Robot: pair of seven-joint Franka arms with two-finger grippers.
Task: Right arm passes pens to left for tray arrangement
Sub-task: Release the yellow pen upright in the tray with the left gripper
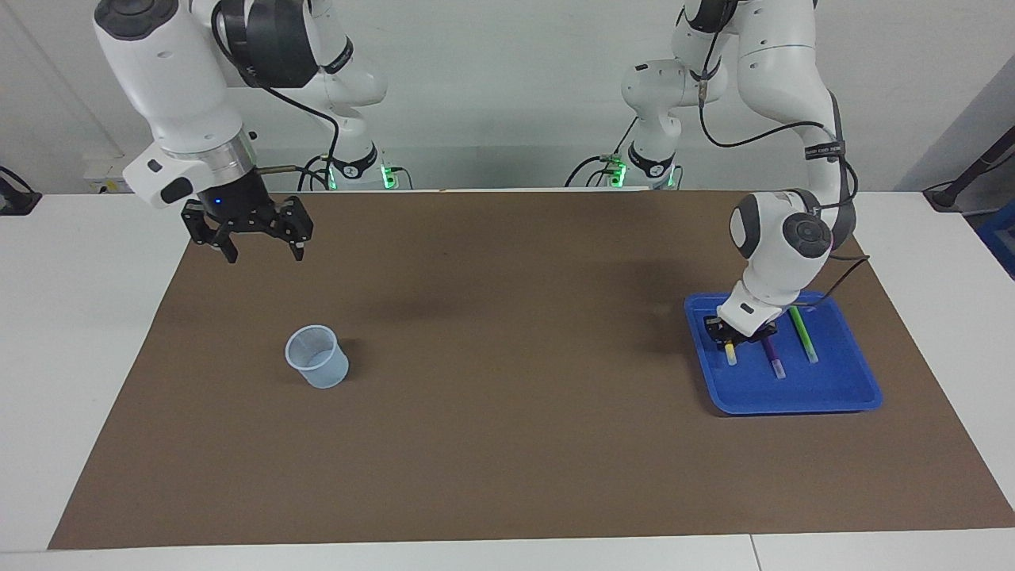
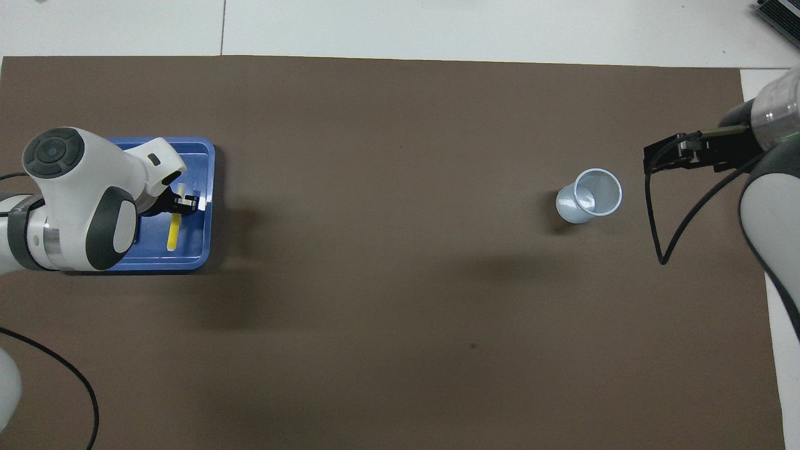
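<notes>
Left end effector, closed, grips half-hidden yellow pen; right end effector gapes empty.

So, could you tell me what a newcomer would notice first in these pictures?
Probably the bright blue tray toward the left arm's end, with green, purple and yellow pens side by side in it. The left gripper is shut on the yellow pen. The right gripper hangs open over the mat, and a pale cup stands alone.
</notes>
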